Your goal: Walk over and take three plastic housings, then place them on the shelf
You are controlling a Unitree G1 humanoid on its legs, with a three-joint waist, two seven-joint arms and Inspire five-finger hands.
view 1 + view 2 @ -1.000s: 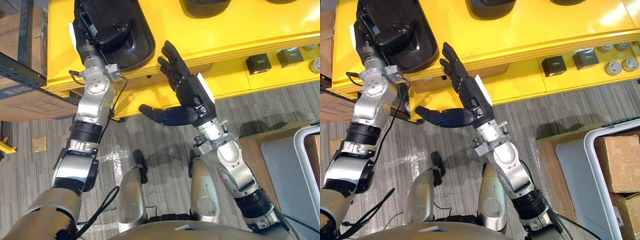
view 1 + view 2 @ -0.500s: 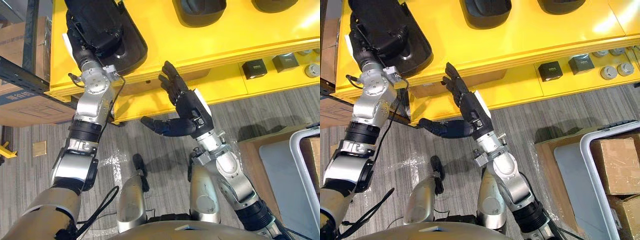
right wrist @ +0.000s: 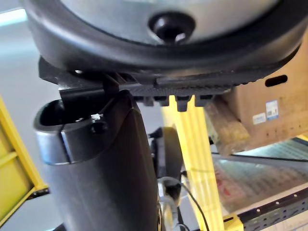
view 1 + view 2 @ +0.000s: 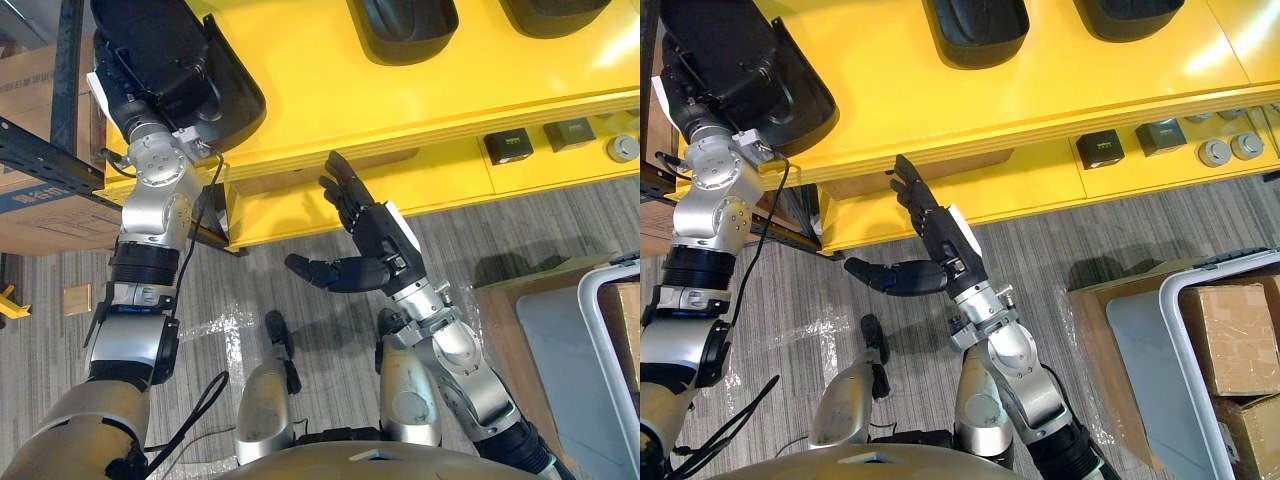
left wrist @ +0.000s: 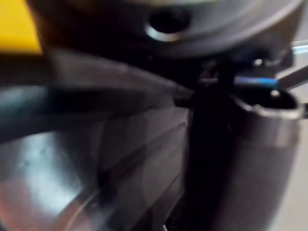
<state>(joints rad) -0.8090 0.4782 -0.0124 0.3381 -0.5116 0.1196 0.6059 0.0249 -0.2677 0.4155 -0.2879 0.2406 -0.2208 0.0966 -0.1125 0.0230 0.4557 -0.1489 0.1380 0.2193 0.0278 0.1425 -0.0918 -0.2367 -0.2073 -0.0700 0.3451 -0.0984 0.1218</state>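
Yellow table [image 4: 330, 110] spans the far side of the scene, above grey floor [image 4: 560, 230]. A blue rack [image 4: 40, 150] stands at the robot's left.

**State**
- Housing [image 4: 160, 30]: black, lying on the table's left end and extending to that edge.
- Left hand [image 4: 150, 88]: fingers spread at the housing's near rim, not gripping it. The left wrist view shows dark surfaces that are too close to read.
- Right hand [image 4: 375, 235]: wide open with the thumb out and holding nothing. It is in front of the table's near edge, over the floor.
- Second housing [image 4: 402, 30] and third housing [image 4: 555, 15]: untouched, further right on the table.

**Risks (judgement)**
- The housing is not gripped by either hand. If the housing clears the edge unsupported, it may tip and slip out.
- The rack is close to the left arm. A wide swing could knock the housing against it.
- The right hand is well apart from the housing and cannot catch it.

**Change from 1.0 s ago**
- The whole view has shifted, so the camera has moved.
- Measured against the second housing, the first housing sits further left, toward the table's end.
- The right hand's fingertips, which reached past the table's top edge, now lie below it.
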